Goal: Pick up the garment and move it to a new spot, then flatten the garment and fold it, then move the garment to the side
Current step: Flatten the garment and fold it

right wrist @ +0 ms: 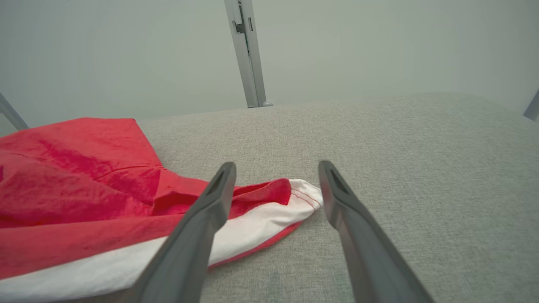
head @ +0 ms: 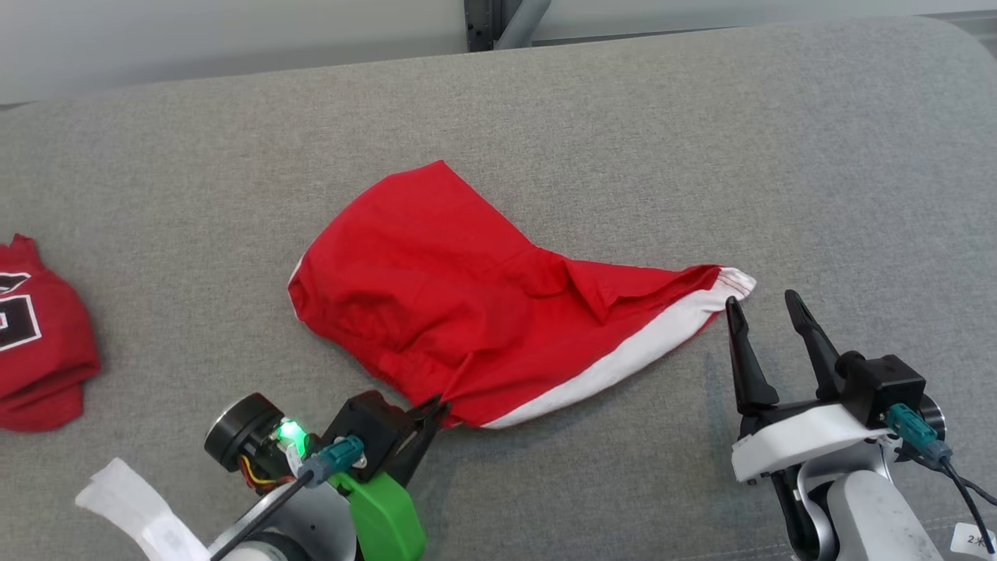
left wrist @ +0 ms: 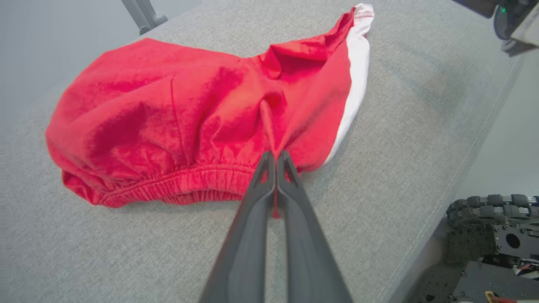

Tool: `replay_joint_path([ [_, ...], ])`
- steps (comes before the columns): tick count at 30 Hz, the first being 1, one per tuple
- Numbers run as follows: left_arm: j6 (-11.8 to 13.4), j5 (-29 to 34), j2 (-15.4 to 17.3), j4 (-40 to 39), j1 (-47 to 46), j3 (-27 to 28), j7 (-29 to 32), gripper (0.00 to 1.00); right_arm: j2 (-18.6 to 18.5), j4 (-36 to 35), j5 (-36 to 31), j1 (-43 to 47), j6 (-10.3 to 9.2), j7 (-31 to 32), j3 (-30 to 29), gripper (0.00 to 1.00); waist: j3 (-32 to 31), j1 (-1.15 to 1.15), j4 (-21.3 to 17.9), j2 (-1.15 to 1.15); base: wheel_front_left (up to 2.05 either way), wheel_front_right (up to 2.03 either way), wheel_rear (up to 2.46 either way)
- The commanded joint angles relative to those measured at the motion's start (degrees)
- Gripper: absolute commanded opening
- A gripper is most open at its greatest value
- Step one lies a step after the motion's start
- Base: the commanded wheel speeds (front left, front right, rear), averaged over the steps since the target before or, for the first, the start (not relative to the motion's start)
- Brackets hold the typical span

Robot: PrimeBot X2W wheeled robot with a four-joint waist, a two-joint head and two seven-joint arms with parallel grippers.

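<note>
The garment (head: 467,296), red with a white stripe (head: 623,358) along one edge, lies crumpled near the middle of the grey cloth-covered worktop (head: 701,117), its stripe running out toward the robot's right. The left tool (head: 440,405) sits at the garment's near edge with its two dark fingers pressed together, pinching a raised fold of red cloth. In the left wrist view the left tool (left wrist: 276,158) has its tips closed on that fold just beside the gathered elastic waistband (left wrist: 181,185), and a thin sliver of red shows between the fingers lower down. From the pinch a ridge of cloth runs up into the body of the garment. The right tool (head: 763,300) stands at the far right end of the garment with its fingers spread wide and nothing between them gripped. In the right wrist view the right tool (right wrist: 276,166) frames the white-tipped corner of the garment, which lies on the worktop between the two fingers; whether either finger touches the cloth cannot be told. A second red garment (head: 39,343), with black and white markings, lies at the worktop's left edge, well apart from the first.
</note>
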Motion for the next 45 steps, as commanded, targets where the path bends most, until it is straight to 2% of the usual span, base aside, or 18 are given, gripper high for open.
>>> replay_joint_path([
  [1,0.27,-0.23,0.48,-0.56,0.49,0.17,0.33,0.0,-0.09,-0.03,0.23,0.21,-0.04,-0.4,-0.15,1.0,-0.22,0.0,0.35,0.0,0.0,0.0,0.0],
  [6,1.96,-0.98,2.25,-8.06,1.15,1.54,3.33,0.0,-0.04,-0.01,0.34,-0.06,-0.04,-0.49,-0.19,1.0,-0.24,0.0,0.51,0.0,0.0,0.0,0.0],
  [11,3.15,-1.71,1.88,-7.88,-0.63,4.05,2.21,0.0,0.0,-0.28,0.42,-0.95,-0.04,-0.45,0.18,1.0,0.57,0.0,-0.87,0.0,0.0,0.0,0.0],
  [17,2.8,-3.07,0.26,-1.6,-4.42,6.56,-0.85,0.0,0.05,-0.56,0.46,-2.02,-0.04,-0.37,0.5,1.0,2.71,0.0,-3.74,0.0,0.0,0.0,0.0],
  [24,1.86,-5.42,-1.7,10.61,-9.62,9.63,-5.59,0.0,0.11,-0.39,0.92,-3.44,-0.04,-0.53,1.01,1.0,5.62,0.0,-7.11,0.0,0.0,0.0,0.0],
  [31,0.82,-6.29,-2.97,20.09,-12.81,10.83,-9.49,0.0,0.16,-0.18,1.18,-4.03,-0.04,-0.77,0.85,1.0,7.42,0.0,-8.36,0.0,0.0,0.0,0.0],
  [32,0.82,-6.3,-3.22,20.84,-13.03,10.88,-10.02,0.29,0.17,-0.16,1.19,-3.98,-0.04,-0.83,0.74,1.0,7.51,0.0,-8.31,0.0,0.0,0.0,0.0],
  [33,0.83,-6.25,-3.45,21.55,-13.0,10.74,-10.41,0.8,0.17,-0.11,1.17,-3.97,-0.04,-0.87,0.63,1.0,7.55,0.0,-8.2,0.0,0.0,0.0,0.0],
  [34,0.93,-6.25,-3.69,22.14,-12.98,10.7,-10.94,1.0,0.18,-0.03,1.1,-3.99,-0.04,-0.9,0.52,1.0,7.52,0.0,-8.03,0.0,0.0,0.0,0.0],
  [39,2.38,-6.53,-5.06,23.0,-11.65,11.67,-14.57,1.0,0.18,0.17,0.68,-4.32,-0.04,-0.98,0.39,1.0,6.92,0.0,-6.96,0.0,0.0,0.0,0.0],
  [45,5.89,-8.08,-7.48,20.92,-7.75,14.84,-22.31,1.0,0.12,0.17,0.17,-4.4,-0.04,-0.96,0.24,1.0,5.3,0.0,-4.76,0.0,0.0,0.0,0.0],
])
